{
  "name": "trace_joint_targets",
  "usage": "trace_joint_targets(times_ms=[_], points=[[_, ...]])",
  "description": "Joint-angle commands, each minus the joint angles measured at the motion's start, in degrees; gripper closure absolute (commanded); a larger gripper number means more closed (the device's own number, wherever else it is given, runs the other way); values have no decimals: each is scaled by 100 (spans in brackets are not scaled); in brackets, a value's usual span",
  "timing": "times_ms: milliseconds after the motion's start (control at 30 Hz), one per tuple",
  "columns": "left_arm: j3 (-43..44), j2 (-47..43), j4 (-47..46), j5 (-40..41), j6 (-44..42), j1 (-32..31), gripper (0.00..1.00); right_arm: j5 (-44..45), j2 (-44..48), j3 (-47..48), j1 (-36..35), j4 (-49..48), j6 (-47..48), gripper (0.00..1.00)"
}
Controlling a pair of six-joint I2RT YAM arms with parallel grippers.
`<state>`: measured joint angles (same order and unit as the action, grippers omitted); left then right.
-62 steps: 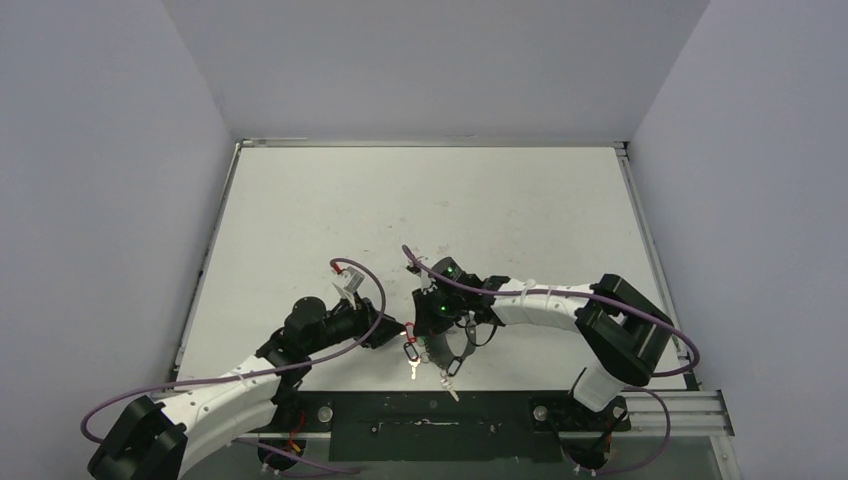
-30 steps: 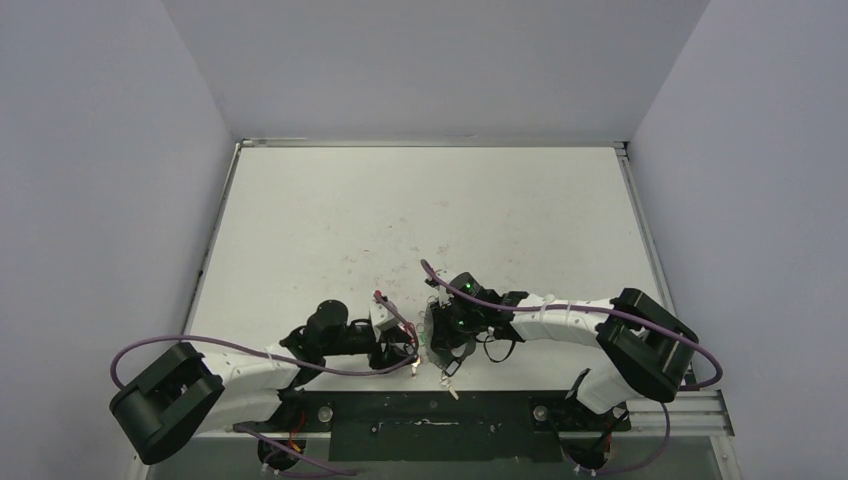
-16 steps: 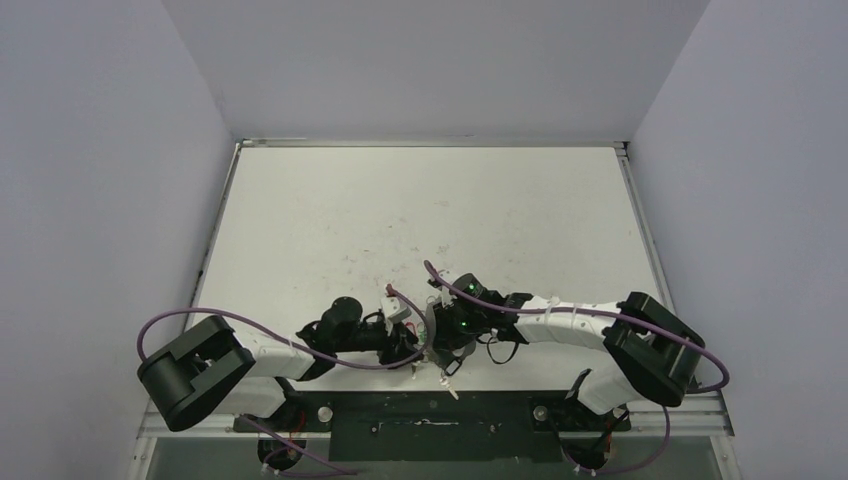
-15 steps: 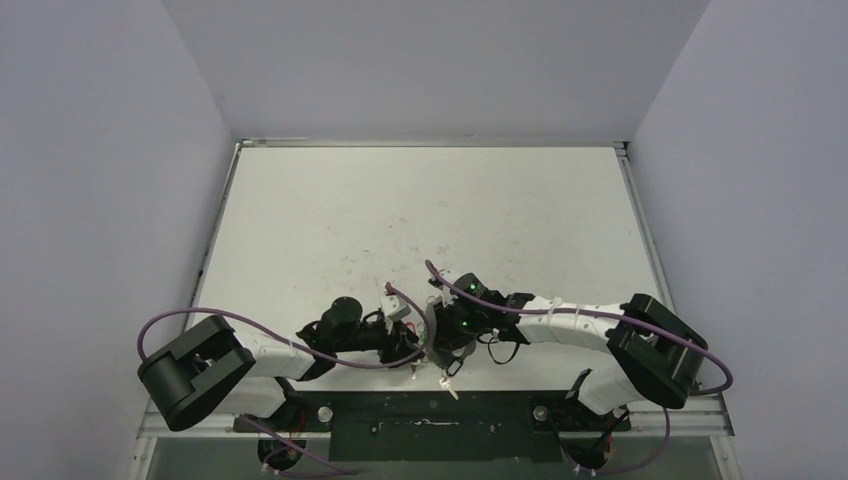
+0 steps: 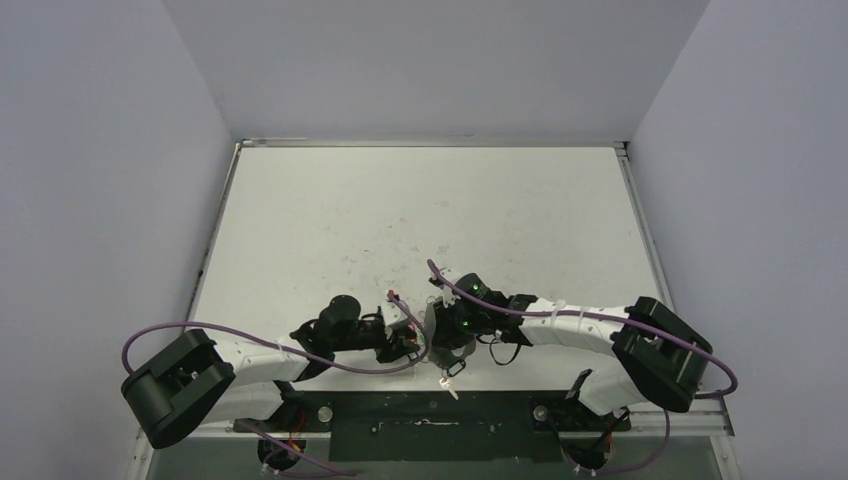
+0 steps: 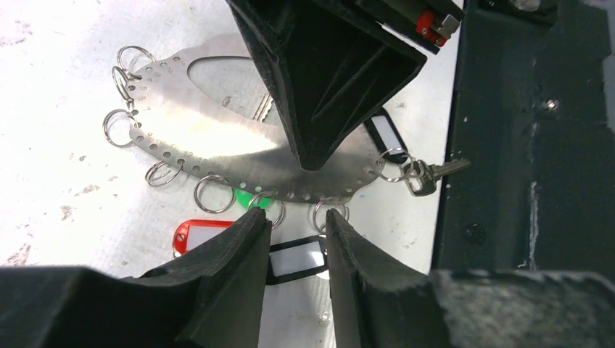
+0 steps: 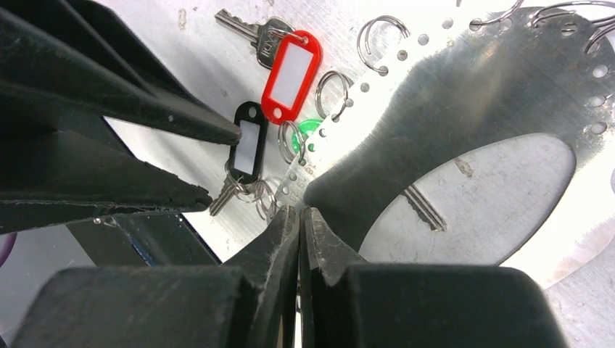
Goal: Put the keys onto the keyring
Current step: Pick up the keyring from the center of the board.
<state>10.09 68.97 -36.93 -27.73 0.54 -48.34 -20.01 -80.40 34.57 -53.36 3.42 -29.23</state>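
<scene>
Left arm (image 5: pixel 260 360) has swung its elbow out toward 8 o'clock while its jaws narrow over the tags at the keyring (image 6: pixel 217 145).

L gripper (image 6: pixel 295 214) lies low, reaching toward 3 o'clock, jaws apart w/ a black tag (image 6: pixel 294 259) between them, not yet pinched. R gripper (image 7: pixel 299 212), jaws together, tips down on the keyring's rim at the table's (image 5: pixel 420 200) 6 o'clock edge. Red-tag key (image 7: pixel 291 72) lies loose beside the rim; green tag (image 7: pixel 310 130) sits under it by a split ring (image 6: pixel 268 210), hooked or not can't tell. Best bet: R keeps the plate pinned, L closes square on one piece w/o dragging neighbours.
</scene>
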Motion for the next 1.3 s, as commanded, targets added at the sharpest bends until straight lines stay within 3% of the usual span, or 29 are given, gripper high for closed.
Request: trace_joint_targets(times_ms=[0,100,267,733,1267], points=[[160,-68,248,60,-726,20,70,3,-334,112,-73,-298,31,100],[123,71,113,-47,-925,29,77,29,-567,163,-102,-448,10,100],[116,374,-146,-278,-1224,61,78,158,-794,191,-137,-426,4,100],[264,1149,-546,136,-1498,78,67,226,-793,183,-190,-360,66,100],[358,1580,-751,224,-1387,94,65,252,-716,169,-186,-201,58,100]])
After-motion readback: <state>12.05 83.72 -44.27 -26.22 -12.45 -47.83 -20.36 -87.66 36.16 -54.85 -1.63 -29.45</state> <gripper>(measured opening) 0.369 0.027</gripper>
